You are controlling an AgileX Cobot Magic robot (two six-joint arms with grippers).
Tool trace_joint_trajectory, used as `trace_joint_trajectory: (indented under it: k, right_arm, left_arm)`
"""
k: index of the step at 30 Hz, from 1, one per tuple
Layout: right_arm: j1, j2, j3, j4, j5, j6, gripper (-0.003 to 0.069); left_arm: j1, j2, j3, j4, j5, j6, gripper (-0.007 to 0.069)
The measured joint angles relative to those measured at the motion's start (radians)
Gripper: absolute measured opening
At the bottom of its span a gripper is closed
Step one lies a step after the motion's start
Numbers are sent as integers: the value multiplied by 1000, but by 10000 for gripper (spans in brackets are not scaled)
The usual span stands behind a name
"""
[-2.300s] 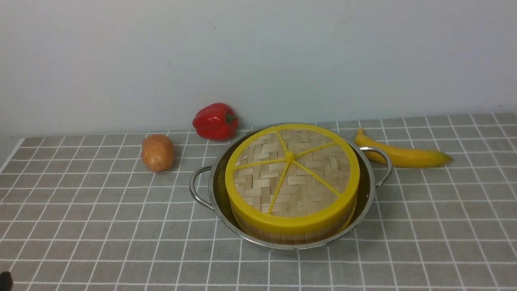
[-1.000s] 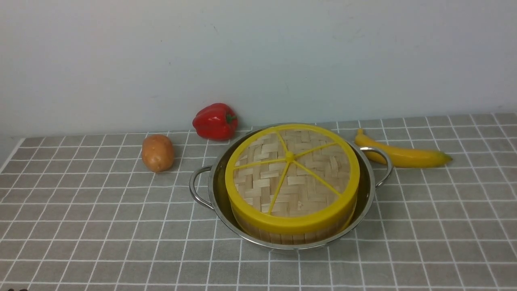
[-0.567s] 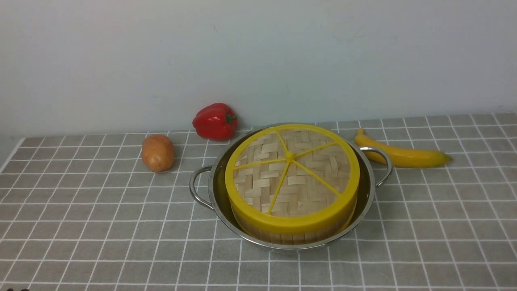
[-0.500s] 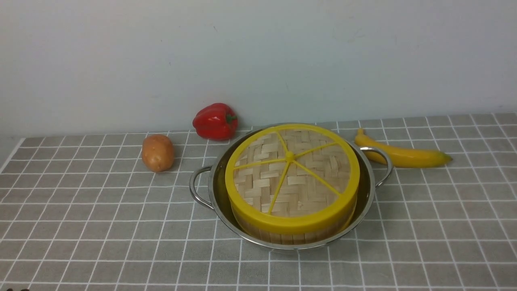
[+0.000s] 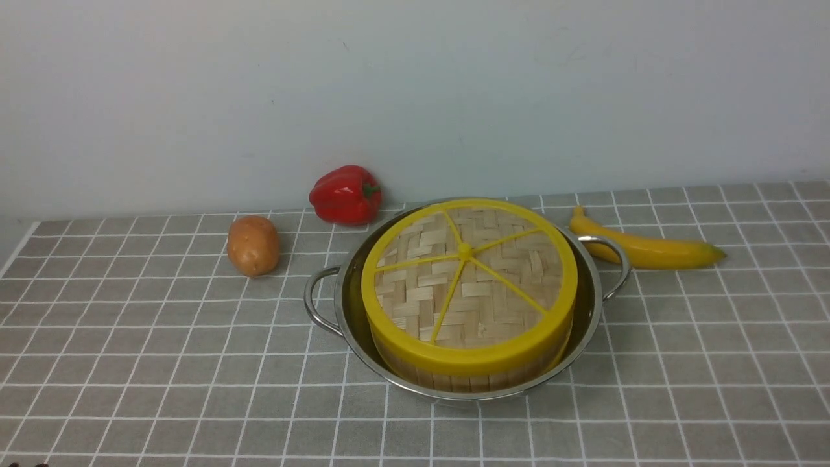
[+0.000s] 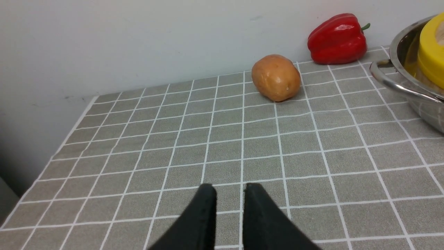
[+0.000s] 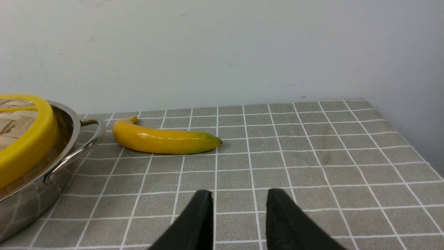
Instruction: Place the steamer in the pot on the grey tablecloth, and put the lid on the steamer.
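Left claw [image 6: 229, 190] gone from front view; lid [image 5: 469, 285] unmoved.

the pot [image 5: 587, 324] is shiny mirror-like steel. the lid [image 5: 468, 283] is woven matt bamboo under a smooth yellow plastic rim. the steamer [image 5: 454, 379] shows bamboo slats. the grey tablecloth [image 5: 162, 363] looks matt. pepper [image 5: 345, 194] and banana [image 5: 648, 250] are glossy.

Grey white-gridded tablecloth [image 5: 162, 363]; yellow-rimmed lid [image 5: 468, 285].
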Motion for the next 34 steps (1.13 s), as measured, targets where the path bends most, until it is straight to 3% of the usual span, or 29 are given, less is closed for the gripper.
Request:
trace_joint_trajectory:
  k: [34]
  right_arm:
    - [0, 0, 0, 0, 0, 8, 241]
  left_arm:
    - [0, 0, 0, 0, 0, 1, 181]
